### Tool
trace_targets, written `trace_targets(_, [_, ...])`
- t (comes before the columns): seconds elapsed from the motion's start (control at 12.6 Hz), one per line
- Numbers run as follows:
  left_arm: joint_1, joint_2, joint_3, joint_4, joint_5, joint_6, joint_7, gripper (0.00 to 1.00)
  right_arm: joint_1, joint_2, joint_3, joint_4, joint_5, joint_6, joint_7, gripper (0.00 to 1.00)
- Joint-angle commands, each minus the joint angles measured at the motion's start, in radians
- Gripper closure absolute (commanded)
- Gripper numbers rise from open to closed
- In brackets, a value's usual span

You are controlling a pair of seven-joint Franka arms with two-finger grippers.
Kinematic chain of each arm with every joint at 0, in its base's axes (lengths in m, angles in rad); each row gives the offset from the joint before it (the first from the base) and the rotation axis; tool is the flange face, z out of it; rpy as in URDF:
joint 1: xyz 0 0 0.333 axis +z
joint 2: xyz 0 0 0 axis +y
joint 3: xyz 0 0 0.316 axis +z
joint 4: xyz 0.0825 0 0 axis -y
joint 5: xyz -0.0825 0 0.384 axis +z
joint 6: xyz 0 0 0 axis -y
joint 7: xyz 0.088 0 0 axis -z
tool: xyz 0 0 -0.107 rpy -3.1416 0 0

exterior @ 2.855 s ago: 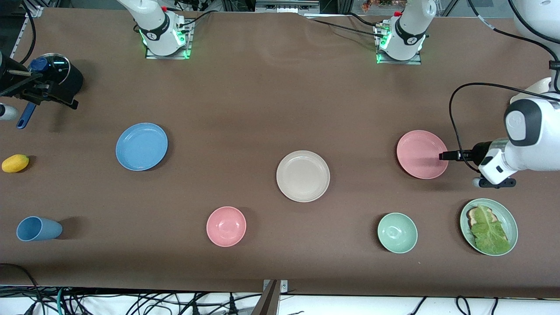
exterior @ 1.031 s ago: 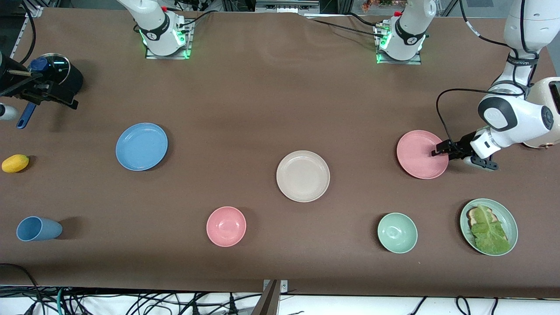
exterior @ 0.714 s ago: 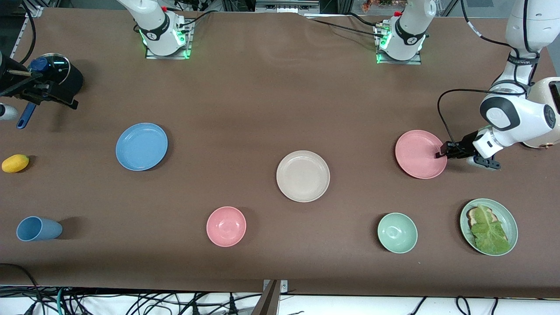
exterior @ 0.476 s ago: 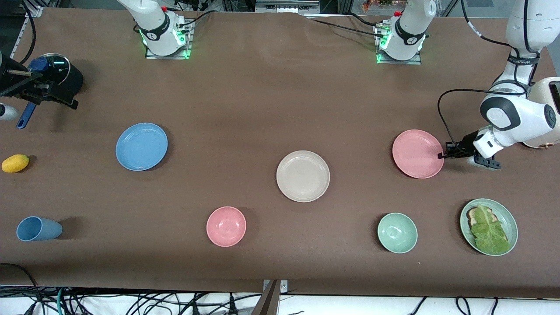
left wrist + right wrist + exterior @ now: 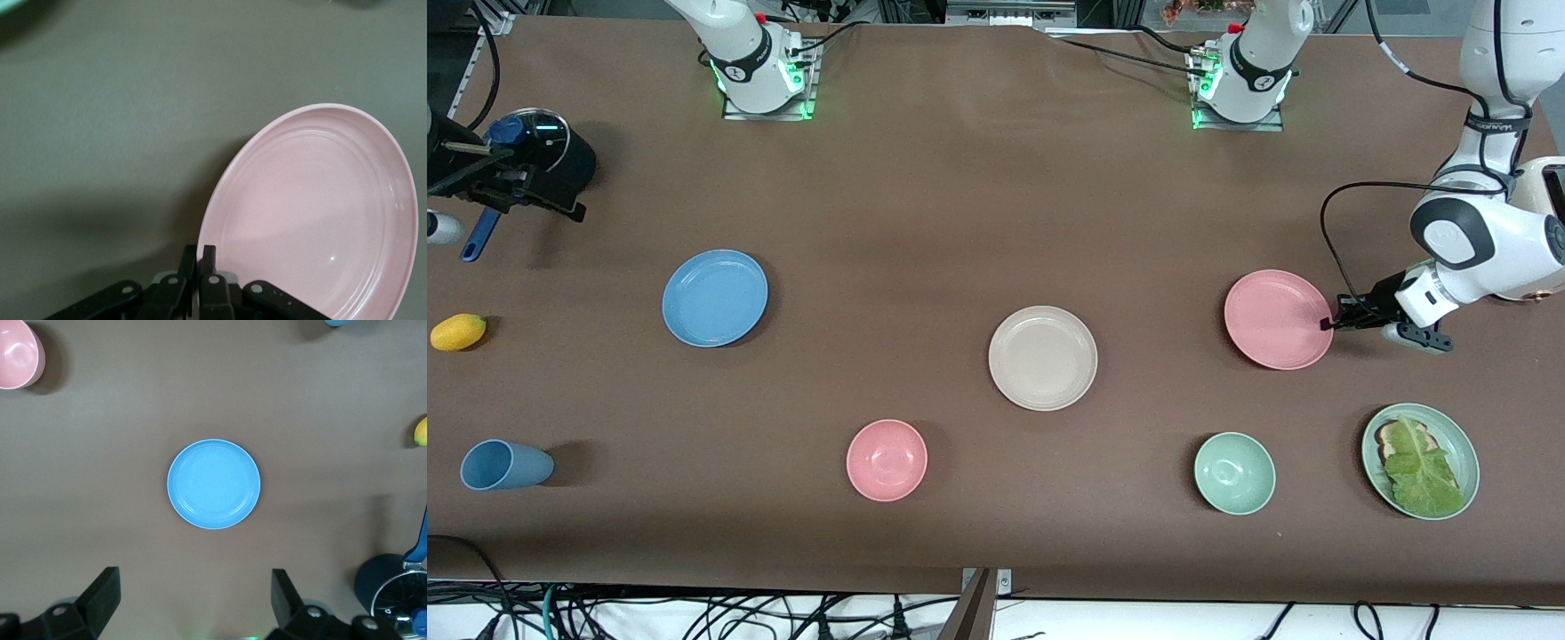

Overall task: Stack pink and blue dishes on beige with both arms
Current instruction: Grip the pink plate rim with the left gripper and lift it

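- Blue cup (image 5: 503, 464): laid on its side, nothing seen inside.
- Blue plate (image 5: 714, 297): empty, flat on the tabletop toward the right arm's end. The right gripper (image 5: 193, 607) is hung above it, jaws spread, nothing held.
- Pink bowl (image 5: 887, 460), beige plate (image 5: 1042, 357), green bowl (image 5: 1234, 473): all empty. The beige plate is mid-tabletop.
- Pink plate (image 5: 1276, 318): empty, toward the left arm's end, rim pinched by the left gripper (image 5: 1329, 324) jaws. A slip or swing is risked, as only the thin edge is gripped.
- Green plate (image 5: 1467, 444): lettuce (image 5: 1418, 467) held.

even overhead light, soft shadows, sharp focus.
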Motion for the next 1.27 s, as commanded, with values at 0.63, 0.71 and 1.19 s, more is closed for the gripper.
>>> trace_targets(0.63, [-0.077, -0.152, -0.008, 0.304, 0.250, -0.487, -0.482, 1.00, 0.002, 0.007, -0.004, 0.024, 0.012, -0.018, -0.005, 0.00])
trace_targets(0.71, [-0.095, -0.152, -0.008, 0.311, 0.250, -0.492, -0.508, 1.00, 0.002, 0.007, -0.004, 0.024, 0.012, -0.018, -0.005, 0.00])
trace_targets(1.19, [-0.269, -0.145, -0.062, 0.366, 0.247, -0.477, -0.850, 1.00, 0.002, 0.007, -0.004, 0.024, 0.012, -0.020, -0.005, 0.00])
